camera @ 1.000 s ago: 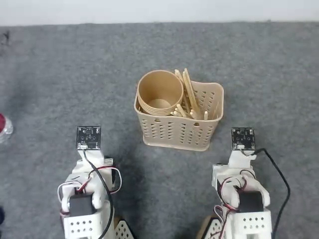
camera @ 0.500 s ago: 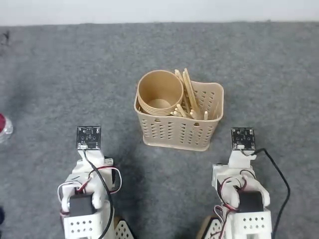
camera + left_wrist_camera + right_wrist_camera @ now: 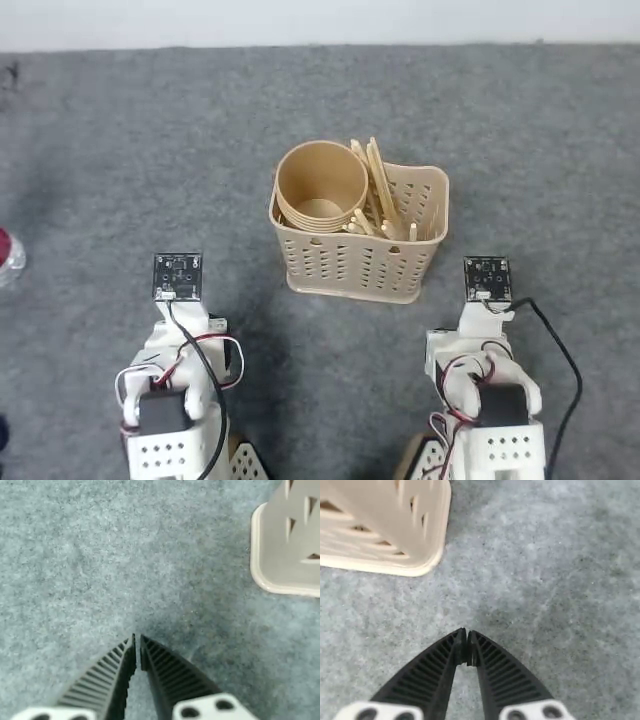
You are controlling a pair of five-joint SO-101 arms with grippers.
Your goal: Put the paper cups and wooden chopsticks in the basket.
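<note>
Nothing has moved: both arms sit parked nearest the camera, left gripper (image 3: 137, 647) and right gripper (image 3: 467, 642) each pressed together and empty. Beyond them, the basket (image 3: 352, 268) holds stacked paper cups (image 3: 322, 185) and leaning wooden chopsticks (image 3: 380, 185).

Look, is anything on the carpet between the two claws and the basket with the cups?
Nothing visible. Only grey carpet lies between the left gripper, the right gripper and the beige slotted plastic basket.
</note>
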